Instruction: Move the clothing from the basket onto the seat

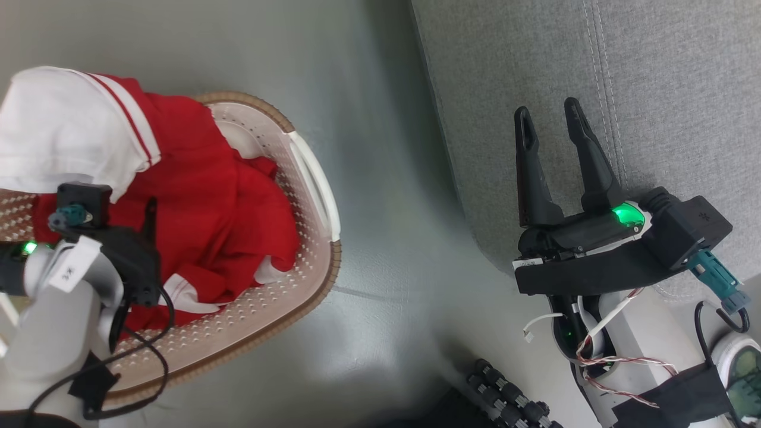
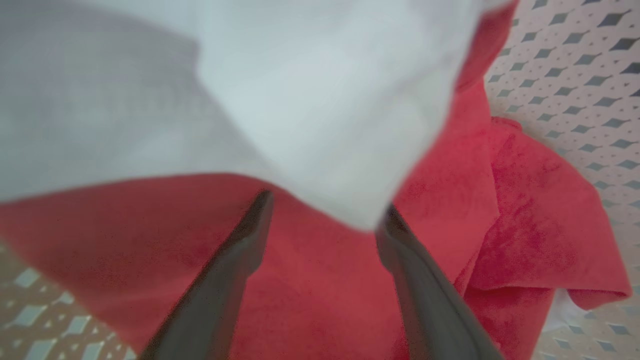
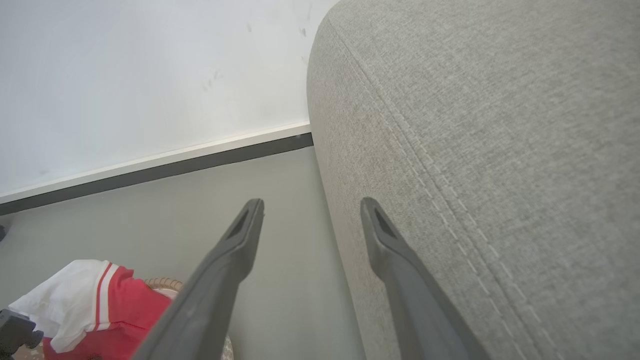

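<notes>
The cream basket with a brown rim stands on the floor at the left, and its rim also peeks into the right wrist view. Red clothing with a white, striped sleeve fills it. My left gripper points down into the pile. In the left wrist view it is open, its fingers straddling red cloth while a white fold hangs over the tips. My right gripper is open and empty above the front edge of the grey seat. Its fingertips sit beside the seat's seam.
A strip of grey floor separates basket and seat. A white wall with a dark baseboard lies beyond. Black rollers of my base show at the bottom, and what looks like a white and green shoe at the lower right.
</notes>
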